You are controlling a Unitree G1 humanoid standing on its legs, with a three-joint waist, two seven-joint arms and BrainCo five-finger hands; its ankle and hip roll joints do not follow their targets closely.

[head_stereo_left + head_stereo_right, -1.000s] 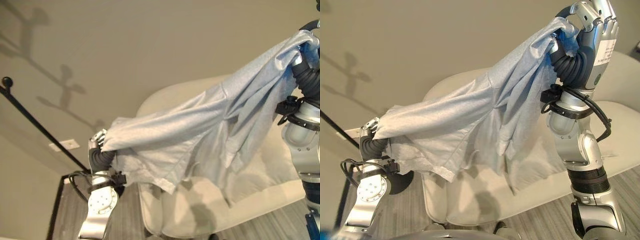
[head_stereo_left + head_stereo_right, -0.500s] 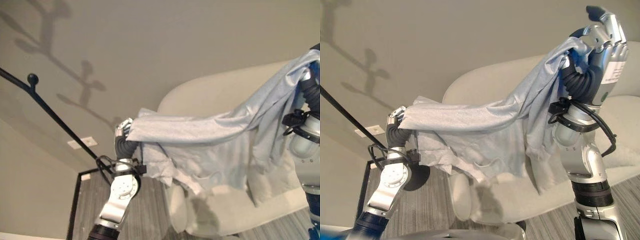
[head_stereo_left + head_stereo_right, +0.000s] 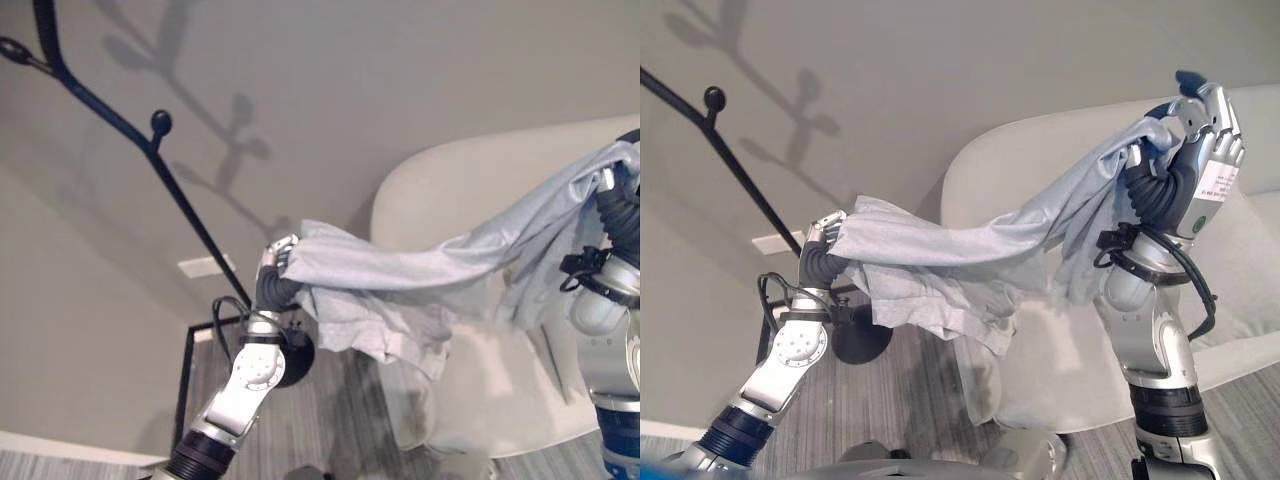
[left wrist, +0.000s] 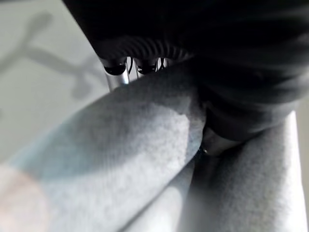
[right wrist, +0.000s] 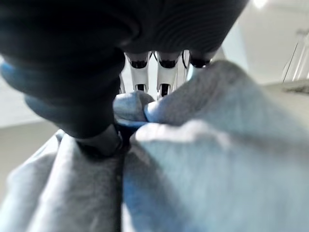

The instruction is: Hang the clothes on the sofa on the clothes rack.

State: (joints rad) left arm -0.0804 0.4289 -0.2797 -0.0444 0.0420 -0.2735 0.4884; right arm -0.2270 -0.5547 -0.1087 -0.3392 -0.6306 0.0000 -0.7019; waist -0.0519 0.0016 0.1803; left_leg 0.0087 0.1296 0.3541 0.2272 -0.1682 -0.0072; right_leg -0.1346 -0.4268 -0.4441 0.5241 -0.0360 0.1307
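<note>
A pale blue-grey garment (image 3: 970,255) hangs stretched in the air between my two hands, its loose folds drooping below the middle. My left hand (image 3: 824,237) is shut on one end of the cloth, low at the left, close to the black clothes rack (image 3: 150,150). My right hand (image 3: 1202,140) is shut on the other end, raised high at the right in front of the cream sofa (image 3: 1060,350). In the left wrist view the cloth (image 4: 120,159) bunches under my fingers; in the right wrist view it (image 5: 193,159) is pinched against the thumb.
The rack's slanted black pole has knobbed pegs (image 3: 160,122) and a dark round base (image 3: 862,340) on the grey wood floor. A white wall socket (image 3: 203,266) sits low on the beige wall. A black frame (image 3: 185,390) stands by the rack's foot.
The view has swung left, bringing the rack's pegs into sight. My left hand with the cloth now sits closer to the rack pole, and the garment hangs more bunched between the hands.
</note>
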